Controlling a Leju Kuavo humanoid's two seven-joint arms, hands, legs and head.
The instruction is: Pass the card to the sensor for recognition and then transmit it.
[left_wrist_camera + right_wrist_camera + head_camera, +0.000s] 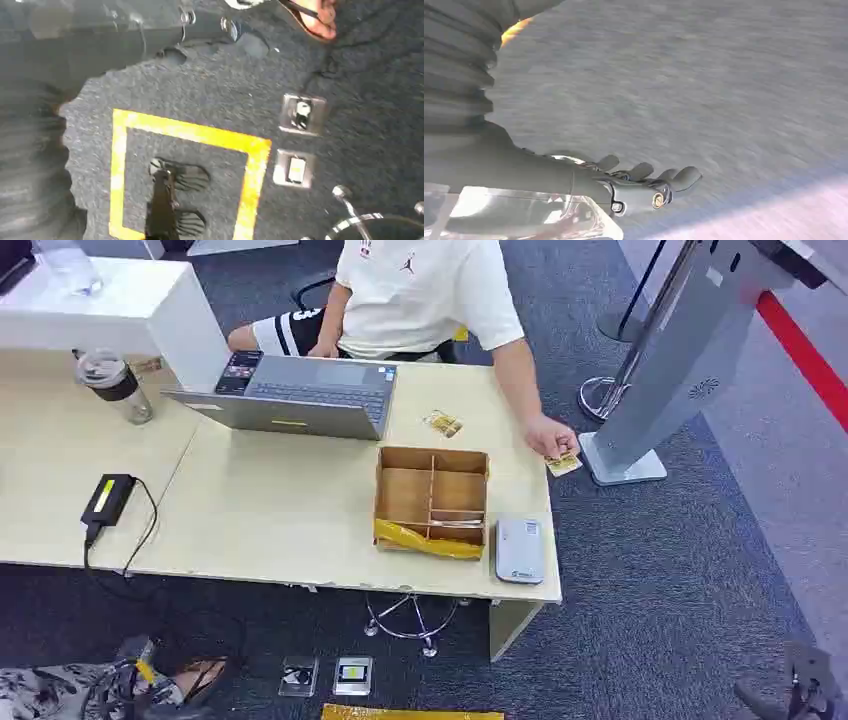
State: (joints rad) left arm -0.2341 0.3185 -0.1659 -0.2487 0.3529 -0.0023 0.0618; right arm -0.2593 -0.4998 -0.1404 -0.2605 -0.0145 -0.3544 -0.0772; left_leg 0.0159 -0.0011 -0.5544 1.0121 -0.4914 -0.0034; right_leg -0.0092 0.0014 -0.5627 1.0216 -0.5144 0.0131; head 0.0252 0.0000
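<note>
Cardboard box (pixel 432 496) sat near the front edge of the table (pixel 260 510), split by dividers into several compartments. The front compartment held something thin and flat, too small to identify; the other compartments looked bare. Yellow tape (pixel 428 542) ran along the box's front wall. Grey sensor (pixel 519 549) lay flat just beside the box, toward the table's front corner.

One card (pixel 564 464) was at the far right table edge, under the fingers of a person's hand (pixel 549 437); the person sat behind the table. A second card-like item (pixel 443 424) lay on the table between the laptop (pixel 300 392) and the box. A lidded cup (pixel 115 386) stood well left of the laptop, and a black power adapter (pixel 108 498) lay in front of it.

Right hand (pixel 644 185) hung over grey carpet (pixel 704 85), fingers extended, slightly apart, nothing in them. Left hand (pixel 170 200) hung over the floor above a yellow tape square (pixel 185 175); fingers dark and blurred, couldn't tell their state.
</note>
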